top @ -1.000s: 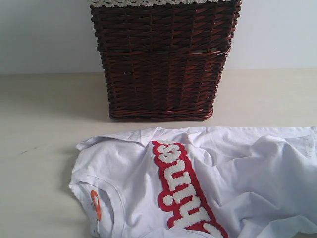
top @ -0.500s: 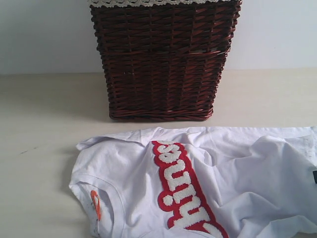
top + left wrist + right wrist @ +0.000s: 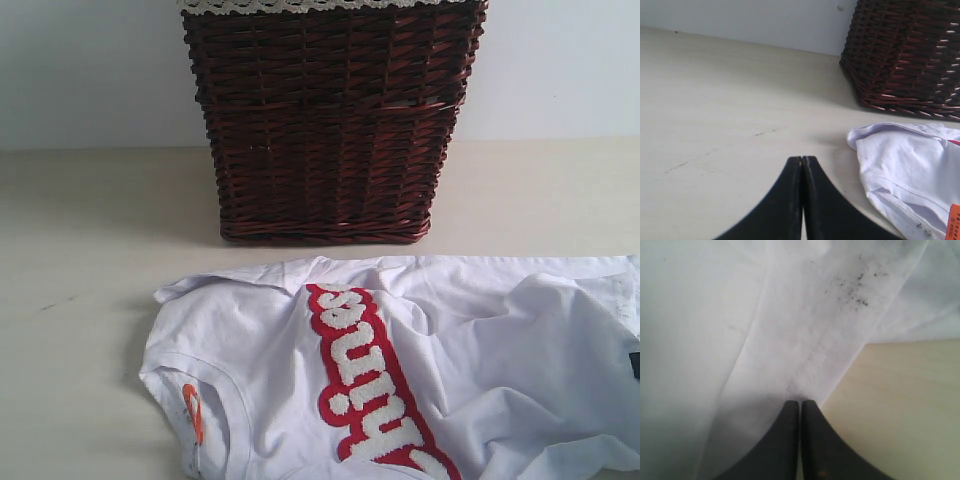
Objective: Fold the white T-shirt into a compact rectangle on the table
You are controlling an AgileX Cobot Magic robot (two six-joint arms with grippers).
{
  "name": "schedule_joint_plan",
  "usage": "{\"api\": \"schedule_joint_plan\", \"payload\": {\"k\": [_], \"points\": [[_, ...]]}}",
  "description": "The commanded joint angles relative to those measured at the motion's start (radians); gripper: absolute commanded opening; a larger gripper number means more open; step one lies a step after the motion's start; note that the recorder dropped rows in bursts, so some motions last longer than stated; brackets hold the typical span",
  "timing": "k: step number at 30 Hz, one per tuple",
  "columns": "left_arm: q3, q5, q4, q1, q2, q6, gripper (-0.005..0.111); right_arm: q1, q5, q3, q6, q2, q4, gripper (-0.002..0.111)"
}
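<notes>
1. Begin at the left with the left gripper (image 3: 802,159): pressed fully together on nothing, held well above the bare table (image 3: 715,100), near the shoulder end of the white T-shirt (image 3: 900,170) but apart from it.
2. Read generous open room on this side: a wide stretch of beige surface beyond the neck end, with only the dark wicker basket (image 3: 330,120) standing behind, close to the cloth's far edge without clearly touching it.
3. Moving along, find the shirt lying rumpled on the near part of the table, with the neck and orange tag (image 3: 193,412) to the left. Follow the red-outlined lettering (image 3: 370,380) down the middle to the creased body on the right, cut off by the exterior view's right and lower borders.
4. At the right, find the right gripper (image 3: 800,402) closed on the shirt's stitched hem (image 3: 810,355), thin cloth apparently pinched between the tips and bare table just beside that edge.
5. Judge the step as the very start: taking hold of an edge so as to spread the garment flat, no fold made yet.
6. For the next move, expect to lift and draw that hem outward to pull the creases out. Expect also to part the left jaws and take the shoulder or sleeve edge for counter-tension.
7. Mind the thin hem, likely to slip from a light pinch. Cannot tell how much table lies further right, so keep the pull short.
</notes>
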Motion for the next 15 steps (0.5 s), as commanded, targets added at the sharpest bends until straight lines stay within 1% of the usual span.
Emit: {"api": "schedule_joint_plan", "payload": {"k": [1, 7, 9, 12, 15], "points": [[-0.003, -0.003, -0.007, -0.005, -0.007, 0.001, 0.0, -0.006, -0.016, -0.002, -0.012, -0.003, -0.002, 0.003], [-0.003, -0.003, -0.007, -0.005, -0.007, 0.001, 0.0, -0.006, -0.14, -0.002, -0.016, -0.128, -0.014, 0.003], [-0.003, -0.003, -0.007, -0.005, -0.007, 0.001, 0.0, -0.006, -0.162, -0.002, -0.02, -0.186, -0.057, 0.003], [-0.003, -0.003, -0.007, -0.005, -0.007, 0.001, 0.0, -0.006, -0.153, -0.002, -0.007, -0.252, -0.145, 0.003], [-0.003, -0.003, -0.007, -0.005, -0.007, 0.001, 0.0, -0.006, -0.043, -0.002, -0.049, -0.264, -0.199, 0.003]]}}
